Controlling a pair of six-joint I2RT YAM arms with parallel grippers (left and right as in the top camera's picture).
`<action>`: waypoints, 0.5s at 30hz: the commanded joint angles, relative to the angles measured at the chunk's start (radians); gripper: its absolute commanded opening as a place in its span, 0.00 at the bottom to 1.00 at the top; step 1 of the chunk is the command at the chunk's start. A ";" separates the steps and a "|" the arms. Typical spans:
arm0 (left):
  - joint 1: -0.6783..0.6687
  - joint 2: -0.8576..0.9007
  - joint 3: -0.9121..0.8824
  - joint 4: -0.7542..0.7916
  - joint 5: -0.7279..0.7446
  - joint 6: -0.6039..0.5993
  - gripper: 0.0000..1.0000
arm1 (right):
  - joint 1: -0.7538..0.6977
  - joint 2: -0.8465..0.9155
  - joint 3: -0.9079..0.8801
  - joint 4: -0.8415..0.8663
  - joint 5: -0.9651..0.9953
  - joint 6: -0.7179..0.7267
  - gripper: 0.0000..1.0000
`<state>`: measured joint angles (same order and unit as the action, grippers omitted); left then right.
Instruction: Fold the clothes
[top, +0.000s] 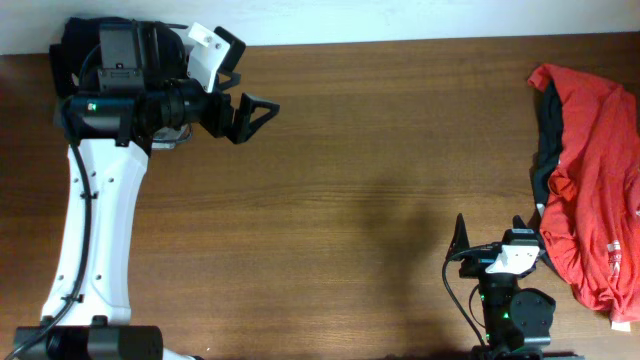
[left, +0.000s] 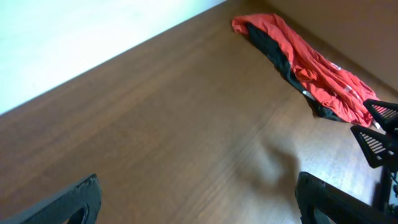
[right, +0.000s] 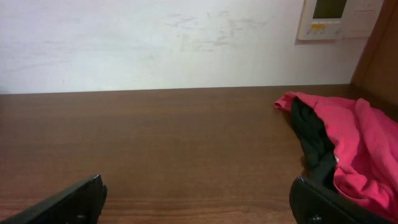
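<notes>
Judging by position, the red garment (top: 590, 180) was best pinched by the spread right gripper (top: 490, 232) beside it; the left gripper (top: 255, 75), also spread, lay far from it.

A wooden table (top: 380, 200) meets a white wall (right: 155, 43) bearing a panel (right: 326, 18).
</notes>
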<state>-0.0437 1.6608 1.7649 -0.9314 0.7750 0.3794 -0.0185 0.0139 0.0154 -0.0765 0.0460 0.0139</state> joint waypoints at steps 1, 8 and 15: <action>-0.002 -0.008 -0.003 -0.037 -0.011 0.019 0.99 | 0.006 -0.011 -0.010 -0.002 -0.012 -0.006 0.99; -0.002 -0.008 -0.003 -0.089 -0.102 -0.066 0.99 | 0.006 -0.011 -0.010 -0.002 -0.012 -0.006 0.99; -0.091 -0.016 -0.011 -0.159 -0.596 -0.355 0.99 | 0.006 -0.011 -0.010 -0.002 -0.012 -0.006 0.99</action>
<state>-0.0761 1.6604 1.7641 -1.0775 0.4690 0.1799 -0.0185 0.0139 0.0154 -0.0769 0.0422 0.0143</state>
